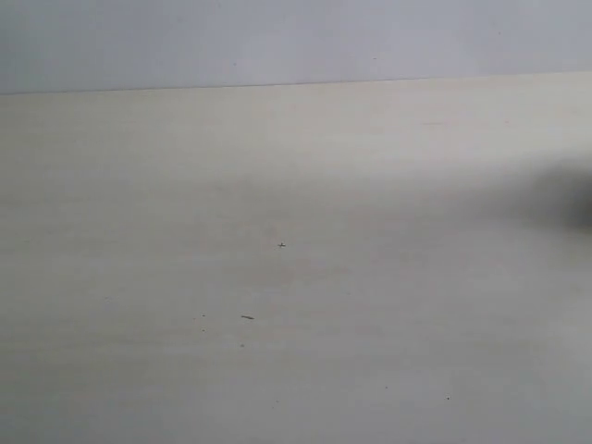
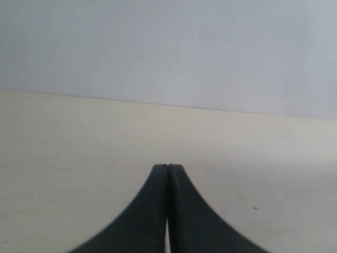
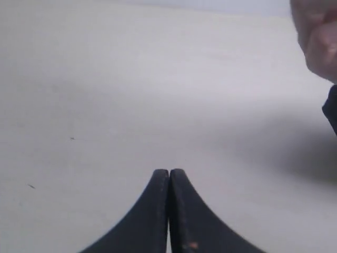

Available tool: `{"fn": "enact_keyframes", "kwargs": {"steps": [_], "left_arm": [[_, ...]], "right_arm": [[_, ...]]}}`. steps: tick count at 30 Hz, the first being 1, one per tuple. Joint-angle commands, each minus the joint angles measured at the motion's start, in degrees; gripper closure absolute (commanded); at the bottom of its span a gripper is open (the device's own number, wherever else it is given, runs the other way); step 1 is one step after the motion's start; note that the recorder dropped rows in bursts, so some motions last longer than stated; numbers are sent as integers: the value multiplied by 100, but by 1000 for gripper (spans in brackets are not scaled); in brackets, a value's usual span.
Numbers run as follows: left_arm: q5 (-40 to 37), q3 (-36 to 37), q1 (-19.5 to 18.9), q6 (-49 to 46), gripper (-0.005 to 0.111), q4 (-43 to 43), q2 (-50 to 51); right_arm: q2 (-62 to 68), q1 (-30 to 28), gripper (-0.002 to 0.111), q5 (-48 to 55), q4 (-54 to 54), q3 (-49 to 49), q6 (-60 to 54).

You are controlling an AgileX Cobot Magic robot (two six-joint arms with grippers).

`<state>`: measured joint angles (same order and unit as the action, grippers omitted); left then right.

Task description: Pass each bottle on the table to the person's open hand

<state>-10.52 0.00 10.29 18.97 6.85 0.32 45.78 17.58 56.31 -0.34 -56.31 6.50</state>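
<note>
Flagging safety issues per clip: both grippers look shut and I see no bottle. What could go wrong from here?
1. A blurred person's hand sits at the edge of the right wrist view, seemingly near the right gripper; a swing that way might strike it.
2. The left gripper and right gripper are shut on nothing over the table; if anything out of view is left to hand over, approaching with shut jaws could topple it.

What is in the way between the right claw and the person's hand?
Nothing visible is. Only table surface lies between the shut right gripper and the person's hand, seen blurred at the picture's edge. No bottle shows in any view.
</note>
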Motion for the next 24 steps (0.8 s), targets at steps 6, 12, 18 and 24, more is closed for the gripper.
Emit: {"fn": "enact_keyframes", "kwargs": {"steps": [6,12,18,24], "left_arm": [[35,0,-6,23,107,40,-32],[35,0,-6,23,107,40,-32],[35,0,-6,23,107,40,-32],[14,0,-6,23,107,40,-32]], "right_arm": [[-2281,-24,108,288,805,308,-344],[-3809,-24,108,-90,751,1127,-282],[-4578,-24,108,-44,790,1731,-63],[-4578,-24,108,681,1005,1753,130]]}}
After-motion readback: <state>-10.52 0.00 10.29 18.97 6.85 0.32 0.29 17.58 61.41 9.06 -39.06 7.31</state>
